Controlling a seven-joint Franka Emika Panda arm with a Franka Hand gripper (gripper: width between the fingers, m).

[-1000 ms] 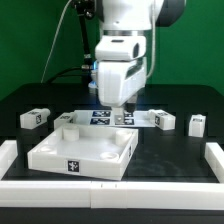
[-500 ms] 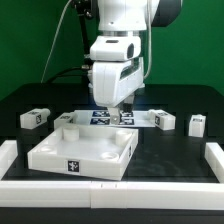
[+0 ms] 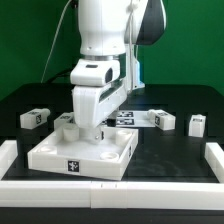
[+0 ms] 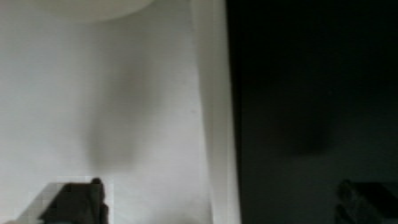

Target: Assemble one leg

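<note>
The large white square tray (image 3: 50,160) lies in the middle of the black table. My gripper (image 3: 88,133) hangs low over the middle of the tray's far wall, the wall between its fingers. In the wrist view the gripper (image 4: 217,202) is open wide, one dark fingertip (image 4: 71,203) over the white tray floor and the other over the dark table. One leg (image 3: 36,118) stands at the exterior view's left. Two more legs (image 3: 164,120) (image 3: 196,124) stand at its right. Another small white block (image 3: 64,120) shows behind the tray, partly hidden by my arm.
The marker board (image 3: 126,117) lies flat behind the tray. A white raised border (image 3: 110,190) runs along the table's front and up both sides (image 3: 214,155). A green wall stands at the back.
My arm has swung from above the marker board to the exterior view's left and come down over the middle of the tray's far wall. The tray and legs have not moved.
</note>
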